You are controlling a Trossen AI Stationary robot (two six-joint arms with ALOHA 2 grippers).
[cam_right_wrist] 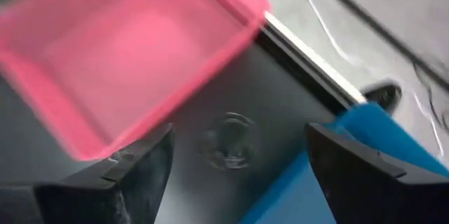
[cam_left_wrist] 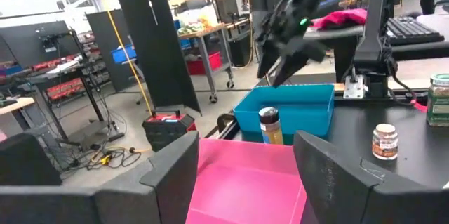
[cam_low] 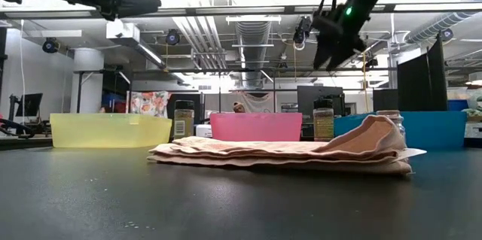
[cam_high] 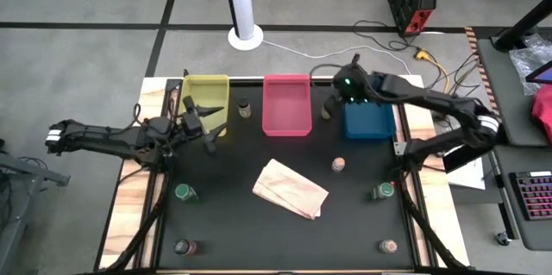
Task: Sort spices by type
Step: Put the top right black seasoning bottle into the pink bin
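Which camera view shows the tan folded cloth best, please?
The high view: the tan folded cloth is seen whole from above, with nothing covering it. The low view shows it only edge-on, as a flat crumpled stack. Neither wrist view shows it.

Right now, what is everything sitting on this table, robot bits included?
Rectangular plastic trays: three; yellow, pink, blue; in a row along the far edge.
Tan folded cloth: one; middle of the table.
Small green-filled spice jars: two; left and right of the cloth.
Brown-filled dark-capped jars: two; one in each gap between trays.
Remaining small jars: three, pale or reddish; one right of the cloth, two at the near corners.
Left gripper: open, by the yellow tray.
Right gripper: open, above the pink-blue gap jar.
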